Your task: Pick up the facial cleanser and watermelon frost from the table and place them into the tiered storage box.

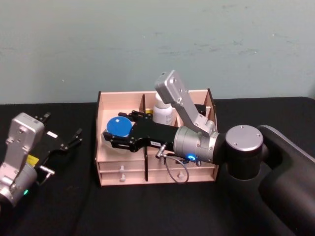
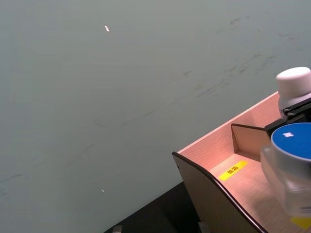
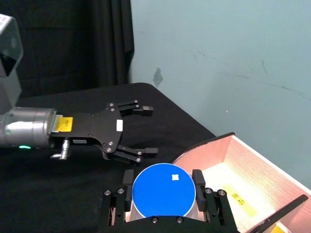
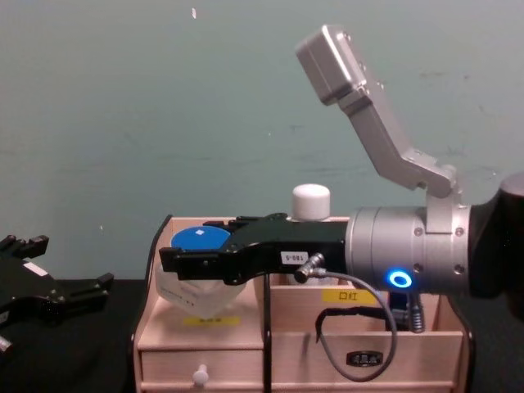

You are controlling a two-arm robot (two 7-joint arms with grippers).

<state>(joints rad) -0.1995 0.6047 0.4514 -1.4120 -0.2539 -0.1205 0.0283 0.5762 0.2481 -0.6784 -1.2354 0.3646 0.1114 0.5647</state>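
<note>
The right gripper (image 1: 114, 133) clamps a blue-lidded jar (image 1: 119, 126) over the yellow-labelled tiered storage box (image 1: 123, 173); left gripper (image 1: 61, 130) spread.

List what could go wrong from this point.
1. The right gripper holds the blue-lidded jar over the box's left compartment; released from there it might tip rather than land upright.
2. The divider and the white-capped bottle sit close beside the right gripper, so a sideways pull-out could knock them.
3. The left gripper waits open beside the box; moving in now, it could hit the box's side wall.
</note>
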